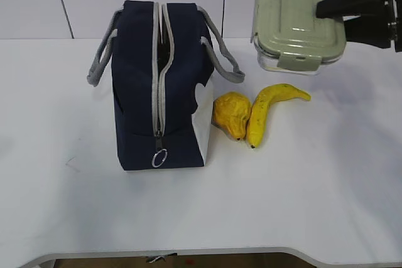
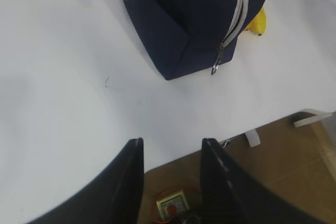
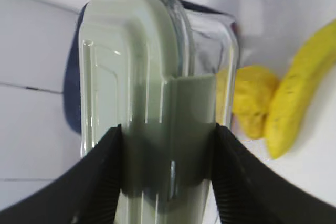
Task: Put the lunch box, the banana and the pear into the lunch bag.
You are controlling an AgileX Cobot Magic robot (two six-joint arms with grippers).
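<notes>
The navy lunch bag (image 1: 160,92) stands upright left of centre, its grey zipper gaping a little along the top and the ring pull (image 1: 159,157) hanging low on the near end. The pear (image 1: 231,115) and the banana (image 1: 270,108) lie touching just right of the bag. My right gripper (image 1: 330,12) is shut on the lunch box (image 1: 295,20), which hangs tilted in the air at the back right, sage lid toward the camera. In the right wrist view both pads (image 3: 113,150) press its sides. My left gripper (image 2: 172,145) stands open and empty over the table's front edge.
The white table (image 1: 301,199) stretches wide in front of and right of the fruit. The bag's grey handles (image 1: 100,61) droop to both sides. Below the front edge the left wrist view shows brown floor (image 2: 294,171) and a white table leg bracket (image 2: 310,119).
</notes>
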